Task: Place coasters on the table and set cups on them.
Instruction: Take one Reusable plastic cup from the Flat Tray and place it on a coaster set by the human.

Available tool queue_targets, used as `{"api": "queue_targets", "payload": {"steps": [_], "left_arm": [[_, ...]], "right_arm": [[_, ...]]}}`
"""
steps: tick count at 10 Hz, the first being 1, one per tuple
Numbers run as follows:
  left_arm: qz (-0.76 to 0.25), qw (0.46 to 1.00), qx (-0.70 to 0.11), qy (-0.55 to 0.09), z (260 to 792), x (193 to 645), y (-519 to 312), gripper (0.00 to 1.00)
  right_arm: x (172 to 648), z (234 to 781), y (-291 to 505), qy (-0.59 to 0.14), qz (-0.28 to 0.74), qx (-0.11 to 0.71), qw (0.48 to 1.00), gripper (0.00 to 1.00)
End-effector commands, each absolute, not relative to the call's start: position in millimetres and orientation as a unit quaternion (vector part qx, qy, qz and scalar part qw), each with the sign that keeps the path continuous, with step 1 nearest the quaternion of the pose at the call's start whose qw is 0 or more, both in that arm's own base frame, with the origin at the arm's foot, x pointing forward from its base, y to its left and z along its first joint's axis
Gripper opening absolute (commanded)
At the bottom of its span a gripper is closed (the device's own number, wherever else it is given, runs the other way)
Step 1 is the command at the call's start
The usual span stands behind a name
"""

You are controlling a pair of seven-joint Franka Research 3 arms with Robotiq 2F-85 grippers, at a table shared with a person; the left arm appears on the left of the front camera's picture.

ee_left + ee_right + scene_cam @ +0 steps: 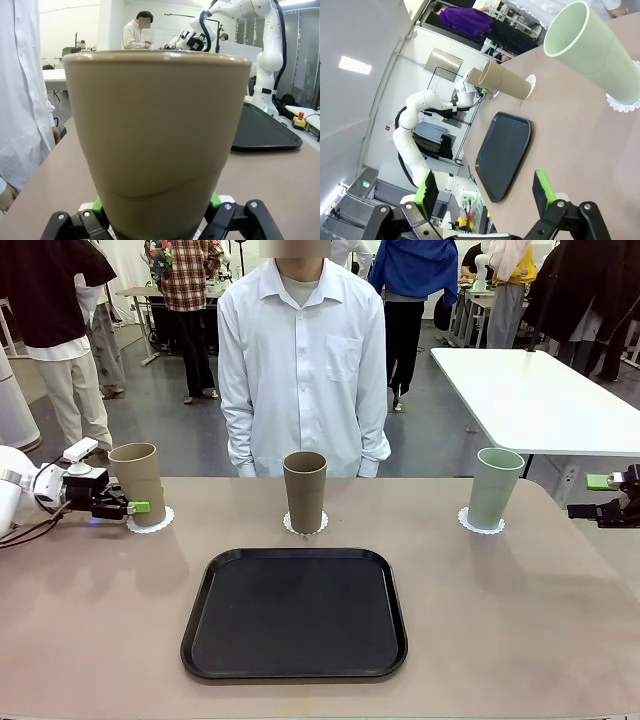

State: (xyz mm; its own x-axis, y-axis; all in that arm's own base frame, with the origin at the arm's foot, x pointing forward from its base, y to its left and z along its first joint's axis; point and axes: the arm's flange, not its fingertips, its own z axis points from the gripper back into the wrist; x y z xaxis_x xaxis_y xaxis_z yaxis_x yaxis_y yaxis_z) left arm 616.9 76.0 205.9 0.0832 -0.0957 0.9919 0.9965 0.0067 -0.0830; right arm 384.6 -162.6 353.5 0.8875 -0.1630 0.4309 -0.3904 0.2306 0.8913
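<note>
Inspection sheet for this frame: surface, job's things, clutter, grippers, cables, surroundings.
Surface: beige table, bare around the things on it.
Job's things: left tan cup, middle tan cup and mint cup each upright on a coaster.
Clutter: empty black tray at the near middle.
Grippers: left gripper shut on left tan cup; right gripper open, apart from the mint cup.
Cables: one by the left arm.
Surroundings: person at the far side; white table behind.

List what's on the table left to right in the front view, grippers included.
left gripper shut on the left tan cup → middle tan cup, black tray in front of it → mint green cup → right gripper, open
</note>
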Motion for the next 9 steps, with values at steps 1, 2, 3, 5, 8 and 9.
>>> {"api": "queue_targets", "payload": {"steps": [1, 2, 3, 5, 8, 9], "left_arm": [[-0.509, 0.531, -0.500, -0.457, 209, 610, 78, 0.82], [-0.510, 0.530, -0.500, -0.457, 208, 610, 78, 0.82], [-0.512, 0.527, -0.501, -0.457, 206, 611, 78, 0.82], [-0.514, 0.525, -0.503, -0.456, 201, 613, 77, 0.82], [-0.521, 0.522, -0.506, -0.447, 196, 614, 76, 0.98], [-0.522, 0.522, -0.507, -0.445, 196, 614, 77, 1.00]], "right_arm": [[385, 354, -162, -0.226, 0.079, 0.618, 0.749, 1.00], [385, 354, -162, -0.226, 0.079, 0.618, 0.749, 1.00], [385, 354, -162, -0.226, 0.079, 0.618, 0.749, 1.00], [385, 354, -162, -0.226, 0.079, 0.618, 0.749, 1.00], [385, 354, -162, -0.226, 0.079, 0.618, 0.749, 1.00], [385, 354, -162, -0.226, 0.079, 0.618, 0.749, 1.00]]}}
